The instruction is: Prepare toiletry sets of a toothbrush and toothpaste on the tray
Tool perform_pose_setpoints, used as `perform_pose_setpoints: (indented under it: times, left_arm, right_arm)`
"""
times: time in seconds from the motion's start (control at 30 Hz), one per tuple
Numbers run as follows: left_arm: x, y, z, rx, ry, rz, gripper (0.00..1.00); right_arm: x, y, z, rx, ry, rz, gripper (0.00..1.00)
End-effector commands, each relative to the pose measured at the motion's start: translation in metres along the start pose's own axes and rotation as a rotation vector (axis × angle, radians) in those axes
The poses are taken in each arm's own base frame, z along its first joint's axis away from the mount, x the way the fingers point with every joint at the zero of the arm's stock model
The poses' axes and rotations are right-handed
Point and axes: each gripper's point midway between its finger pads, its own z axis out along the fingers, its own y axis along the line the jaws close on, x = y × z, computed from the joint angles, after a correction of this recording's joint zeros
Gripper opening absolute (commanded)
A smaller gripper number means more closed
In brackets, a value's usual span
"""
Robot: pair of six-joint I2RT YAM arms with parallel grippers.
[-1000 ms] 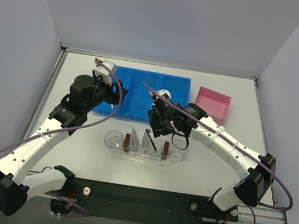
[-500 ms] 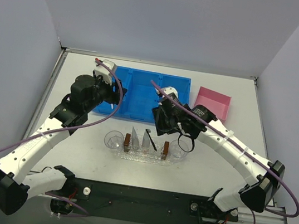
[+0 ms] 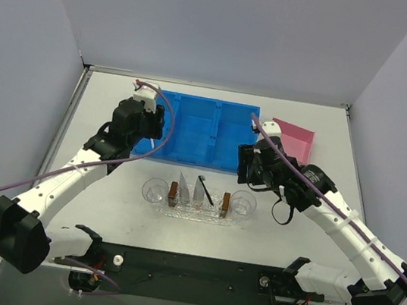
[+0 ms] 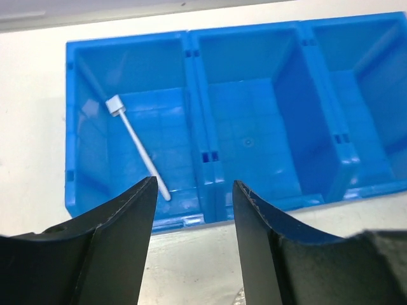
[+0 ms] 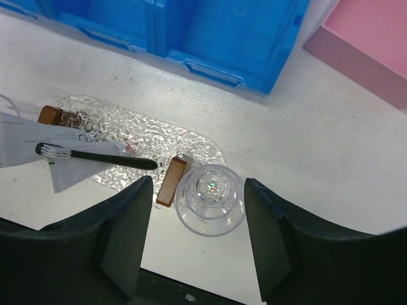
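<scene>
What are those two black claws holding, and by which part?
Nothing. The left gripper hangs open near the blue plastic bin; the right gripper is open near the clear glittery tray.

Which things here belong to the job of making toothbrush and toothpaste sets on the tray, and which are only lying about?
For the job: tray; toothpaste tubes on it; black toothbrush across them; white toothbrush in the left compartment of the blue bin.
Lying about: pink box; clear cups at the tray's ends; small brown blocks.
</scene>
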Motion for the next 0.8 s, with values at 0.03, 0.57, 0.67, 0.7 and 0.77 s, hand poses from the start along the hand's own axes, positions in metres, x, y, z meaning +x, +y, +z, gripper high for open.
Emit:
perform_pose_setpoints:
  times: [0.03, 0.57, 0.67, 0.7, 0.77]
  left_arm:
    - [0.003, 0.050, 0.026, -0.209, 0.020, -0.122, 0.60]
    - [0.059, 0.090, 0.113, -0.425, 0.224, -0.152, 0.48]
    - [0.069, 0.087, 0.127, -0.408, 0.255, -0.148, 0.46]
    - [0.072, 0.085, 0.130, -0.399, 0.267, -0.147, 0.45]
    - [0.079, 0.085, 0.138, -0.402, 0.287, -0.142, 0.45]
  right_arm:
    - [-0.009, -0.019, -0.010, 0.025, -0.091, 0.074, 0.54]
    - [-0.009, -0.029, -0.017, 0.015, -0.136, 0.097, 0.53]
    - [-0.007, -0.028, -0.017, 0.008, -0.137, 0.103, 0.52]
    - [-0.007, -0.028, -0.017, 0.006, -0.138, 0.106, 0.52]
    - [-0.005, -0.028, -0.016, 0.003, -0.132, 0.106, 0.52]
